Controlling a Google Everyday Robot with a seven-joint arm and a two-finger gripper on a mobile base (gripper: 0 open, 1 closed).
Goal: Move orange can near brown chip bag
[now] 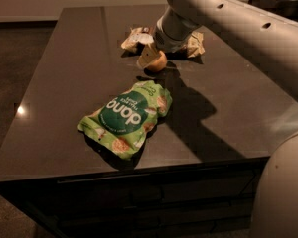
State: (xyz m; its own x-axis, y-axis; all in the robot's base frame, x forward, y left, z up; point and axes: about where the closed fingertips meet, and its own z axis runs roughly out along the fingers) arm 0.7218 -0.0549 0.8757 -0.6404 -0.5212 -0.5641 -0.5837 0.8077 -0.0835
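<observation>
The orange can is a small orange round thing on the dark table, just in front of the brown chip bag. The brown chip bag lies flat at the back of the table. Its cream left end and its right end show, and its middle is hidden behind my arm. My gripper is right at the can's left side, touching it, low over the table. The arm reaches in from the upper right.
A bright green bag with a dark green circle lies in the middle of the table, in front of the can. The table's front edge runs below it. The arm's shadow falls right of the green bag.
</observation>
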